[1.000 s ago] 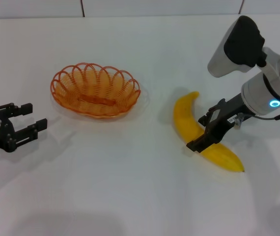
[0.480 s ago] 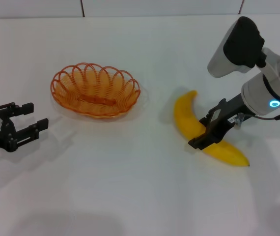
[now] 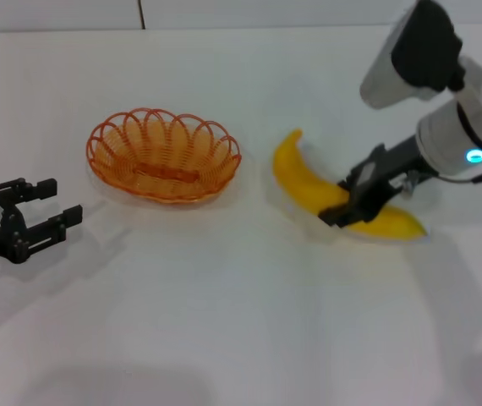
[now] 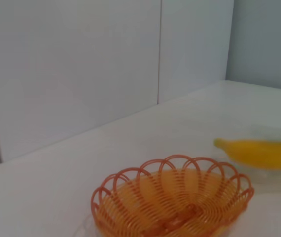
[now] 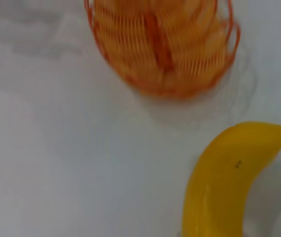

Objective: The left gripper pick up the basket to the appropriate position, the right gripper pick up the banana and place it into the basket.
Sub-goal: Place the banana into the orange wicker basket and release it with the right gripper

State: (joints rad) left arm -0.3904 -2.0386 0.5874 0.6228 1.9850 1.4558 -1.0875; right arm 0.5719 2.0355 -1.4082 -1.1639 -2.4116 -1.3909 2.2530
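My right end effector is clamped across the middle of the banana, and from the shadow lying apart from the fruit in the head view I judge it is already clear of the bench, though I can't be certain how far. The relation I'm steering by is simple: the basket lies at about ten o'clock from the held banana in the head view, near but not touching, with open bench between the banana's leading end and the basket's rim. The banana's long axis runs roughly from ten o'clock to four o'clock, so one end points toward the basket, whose oval lies nearly nine to three; since the banana is the longer of the two, I expect it will need lining up with the oval or it will overhang the rim. My left end effector sits at about eight o'clock from the basket with its fingers spread and nothing in them, well apart from it, so the basket has not been picked up. The left wrist view gives me what the head view can't: a low look across the basket's scalloped rim with the banana beyond it. The right wrist view looks down past the banana to the basket ahead, showing the gap between them.
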